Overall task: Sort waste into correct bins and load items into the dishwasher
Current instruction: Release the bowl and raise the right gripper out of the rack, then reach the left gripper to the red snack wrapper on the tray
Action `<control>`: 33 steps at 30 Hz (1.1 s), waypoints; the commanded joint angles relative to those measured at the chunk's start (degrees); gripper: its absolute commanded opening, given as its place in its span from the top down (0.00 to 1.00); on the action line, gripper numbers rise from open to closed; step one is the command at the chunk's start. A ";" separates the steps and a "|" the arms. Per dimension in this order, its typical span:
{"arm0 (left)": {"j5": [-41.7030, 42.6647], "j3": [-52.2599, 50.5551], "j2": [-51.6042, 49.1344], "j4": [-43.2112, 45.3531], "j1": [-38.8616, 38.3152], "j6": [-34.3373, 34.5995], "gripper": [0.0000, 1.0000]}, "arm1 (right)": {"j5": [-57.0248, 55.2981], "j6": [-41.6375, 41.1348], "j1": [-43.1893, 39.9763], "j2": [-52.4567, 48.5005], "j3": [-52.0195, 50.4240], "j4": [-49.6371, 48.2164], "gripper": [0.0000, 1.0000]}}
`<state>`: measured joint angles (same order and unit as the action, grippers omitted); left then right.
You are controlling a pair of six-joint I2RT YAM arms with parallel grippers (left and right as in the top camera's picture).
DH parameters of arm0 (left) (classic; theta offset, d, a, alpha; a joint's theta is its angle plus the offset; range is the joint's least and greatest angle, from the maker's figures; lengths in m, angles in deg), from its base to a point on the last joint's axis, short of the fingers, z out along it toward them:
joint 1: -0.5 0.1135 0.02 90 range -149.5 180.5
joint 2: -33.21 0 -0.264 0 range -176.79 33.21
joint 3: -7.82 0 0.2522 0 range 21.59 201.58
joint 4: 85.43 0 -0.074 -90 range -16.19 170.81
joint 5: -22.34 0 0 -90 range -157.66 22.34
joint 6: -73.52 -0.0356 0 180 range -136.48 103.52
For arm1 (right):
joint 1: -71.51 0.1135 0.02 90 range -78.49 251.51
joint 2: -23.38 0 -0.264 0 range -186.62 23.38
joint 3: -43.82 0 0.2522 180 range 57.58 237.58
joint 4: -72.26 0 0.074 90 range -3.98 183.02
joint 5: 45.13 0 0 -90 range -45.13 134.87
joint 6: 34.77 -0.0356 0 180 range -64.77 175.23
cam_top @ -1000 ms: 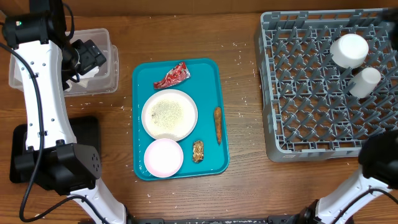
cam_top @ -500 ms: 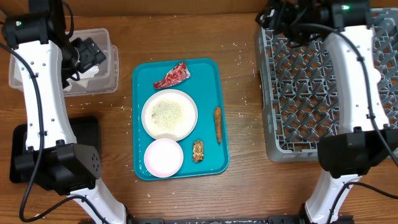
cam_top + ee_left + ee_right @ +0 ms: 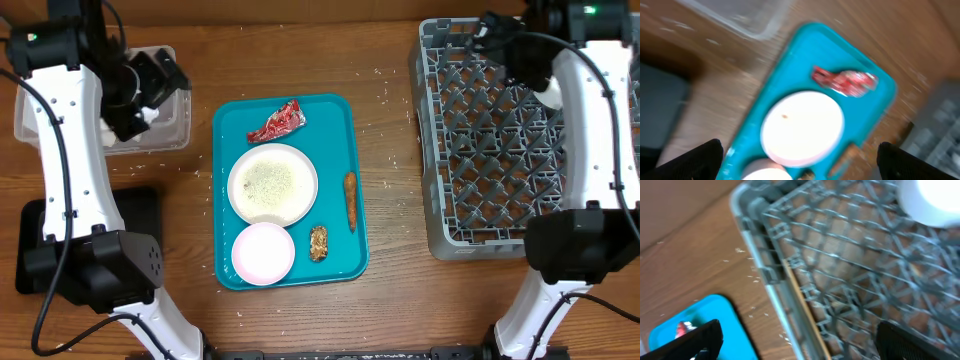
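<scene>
The overhead camera looked straight down from high on the whole table [image 3: 390,60], teal tray [image 3: 335,140] and grey rack [image 3: 480,150] alike. The left wrist camera hung closer over that tray, blurred; the right wrist one faced the rack's left wall, catching the tray's corner too.

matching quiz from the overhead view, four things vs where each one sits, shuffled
Things
1. red-and-silver foil wrapper
2. thin brown sausage
3. small brown nutty chunk
4. flat black rectangular tray

Places
A. on the wooden table, left of the teal tray
B. teal tray's far end, beyond the large white plate
C. along the teal tray's right edge
D. teal tray's near end, right of the small white bowl

Pairs: 1-B, 2-C, 3-D, 4-A
</scene>
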<state>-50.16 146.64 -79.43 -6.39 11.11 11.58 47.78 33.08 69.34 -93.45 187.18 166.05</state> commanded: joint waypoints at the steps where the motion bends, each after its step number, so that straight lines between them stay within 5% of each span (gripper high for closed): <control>1: 9.46 0.24 0.24 -0.55 -4.39 -9.62 0.00 | -0.96 -0.35 -1.88 1.81 1.29 1.38 0.00; 7: -4.48 0.22 0.11 -0.61 -13.88 -11.41 0.00 | -0.94 -0.37 -3.34 1.81 1.29 1.53 0.00; 13: -23.45 0.17 -2.16 11.30 -21.99 -15.04 0.00 | -0.94 -0.37 -3.34 1.81 1.29 1.53 0.00; 30: -12.98 0.17 -21.11 21.05 -23.67 -29.42 0.01 | -0.94 -0.37 -3.34 1.81 1.29 1.53 0.00; 33: -12.96 0.17 -23.43 20.28 -23.69 -29.57 0.14 | -0.94 -0.37 -3.34 1.81 1.29 1.53 0.00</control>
<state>-64.61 146.64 -100.48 14.47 -12.54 -15.94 47.39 32.95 65.97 -93.45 187.18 167.76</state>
